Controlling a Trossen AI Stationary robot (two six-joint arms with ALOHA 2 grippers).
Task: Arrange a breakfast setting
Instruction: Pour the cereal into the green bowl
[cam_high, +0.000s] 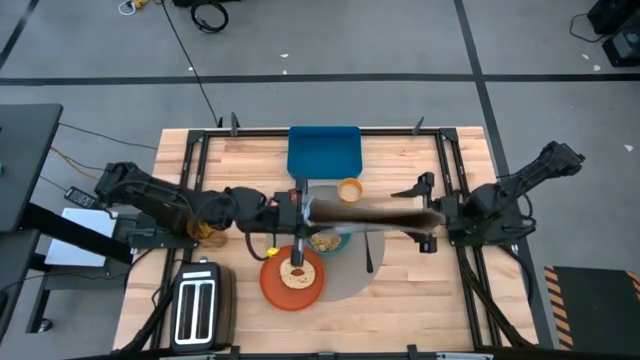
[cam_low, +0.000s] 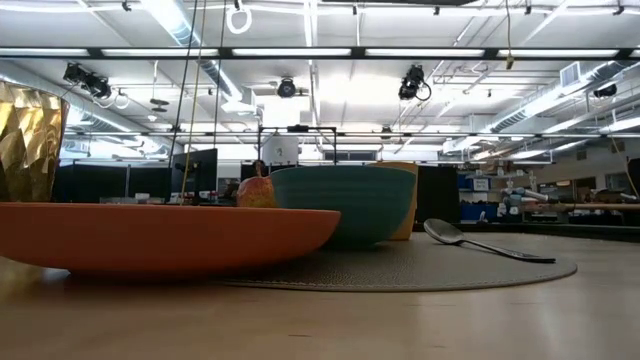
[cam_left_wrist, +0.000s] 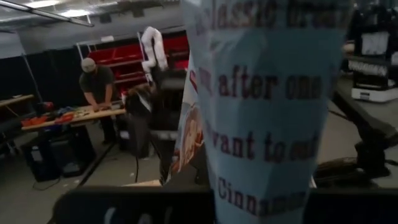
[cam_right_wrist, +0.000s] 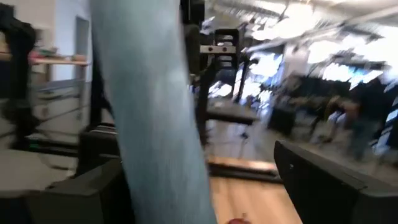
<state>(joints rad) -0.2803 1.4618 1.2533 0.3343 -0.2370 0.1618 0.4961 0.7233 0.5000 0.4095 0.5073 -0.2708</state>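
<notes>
The blue cereal bag (cam_high: 365, 210) stretches level between my two grippers, above the teal bowl (cam_high: 325, 241), which holds cereal and rests on the round grey mat (cam_high: 350, 272). My left gripper (cam_high: 300, 208) is shut on the bag's left end. My right gripper (cam_high: 430, 222) is open around its right end; in the right wrist view the bag (cam_right_wrist: 155, 124) stands between the fingers, close to one of them. The orange plate (cam_high: 293, 278) carries the round bread (cam_high: 296, 270). The orange-yellow cup (cam_high: 349, 189), the spoon (cam_high: 368, 250) and the apple (cam_low: 256, 190) are nearby. My left gripper holds the cereal bag by its end toward the table's left (cam_left_wrist: 267, 199), pinched between its two fingers, coming level from the left. The bag runs on away from the fingers, lifted clear of the table. My right gripper: I cannot tell whether it touches the bag.
The blue tray (cam_high: 324, 150) lies at the table's far middle. The toaster (cam_high: 200, 305) stands at the near left. A gold faceted cup (cam_low: 30, 140) stands left of the plate. A person (cam_left_wrist: 96, 87) works at a bench beyond the table.
</notes>
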